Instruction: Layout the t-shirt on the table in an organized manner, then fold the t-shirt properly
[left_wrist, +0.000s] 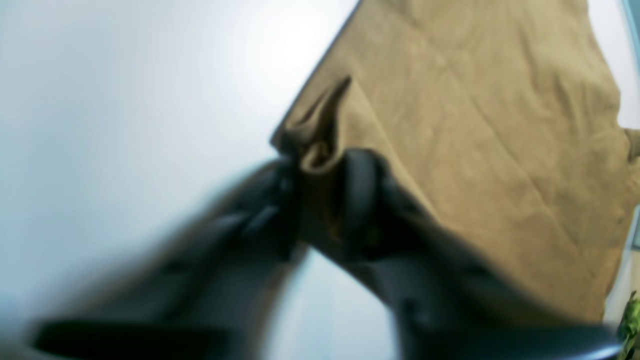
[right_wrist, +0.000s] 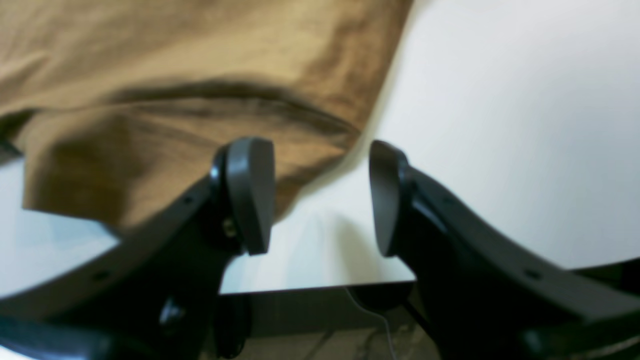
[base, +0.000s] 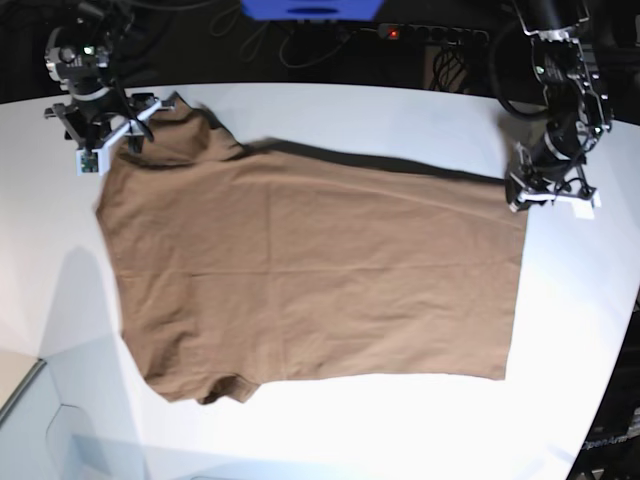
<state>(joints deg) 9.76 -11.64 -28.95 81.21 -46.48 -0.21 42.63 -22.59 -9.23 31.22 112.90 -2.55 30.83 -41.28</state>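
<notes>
A: Starting nearest, what are we seeing at the front of the worktop (base: 330, 440)?

B: We are seeing bare white surface running along the front edge, and just behind it the t-shirt (base: 310, 280) is lying spread out flat, with the collar end toward the base view's left and the hem toward its right. One sleeve is sticking out at the front left.

A: Is the cloth lying smooth?

B: Mostly. We are noticing light creases across the body, and the far edge is casting a dark shadow line along the worktop.

A: Moving back, what is the left gripper (left_wrist: 320, 165) doing?

B: It is sitting at the far hem corner, on the base view's right. In the left wrist view, which is blurry, its jaws are pinching a bunched fold of the brown cloth between them, so it is closed on the t-shirt corner.

A: And the right gripper (right_wrist: 322, 195)?

B: It is hovering at the far left corner, by the shoulder and other sleeve. In the right wrist view we are seeing its two fingers (right_wrist: 250, 190) standing well apart with the edge of the brown cloth and white worktop between them, so it is gaping and holding nothing. One finger is sitting over the edge of the cloth, though we cannot tell if it is touching.
</notes>
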